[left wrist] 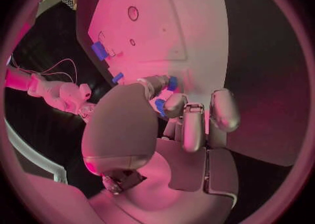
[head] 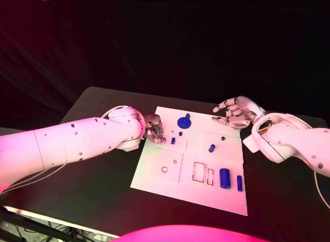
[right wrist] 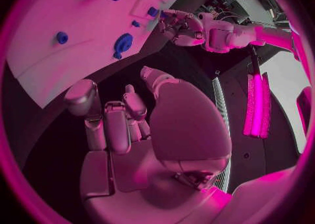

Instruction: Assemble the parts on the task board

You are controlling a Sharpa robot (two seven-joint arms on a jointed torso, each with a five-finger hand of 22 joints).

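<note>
Flat white task board [head: 165,176] carries smooth blue cylindrical parts [head: 224,178]. Left hand [head: 153,129] is beside a small blue piece [left wrist: 172,83]. Right hand [head: 236,113] empty, fingers loosely spread.

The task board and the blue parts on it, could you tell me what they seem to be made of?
Task board: likely rigid plastic or coated sheet, matte white, flat with crisp outlined recesses. Blue parts: probably moulded or printed plastic, uniformly coloured and smooth with a faint sheen.
</note>
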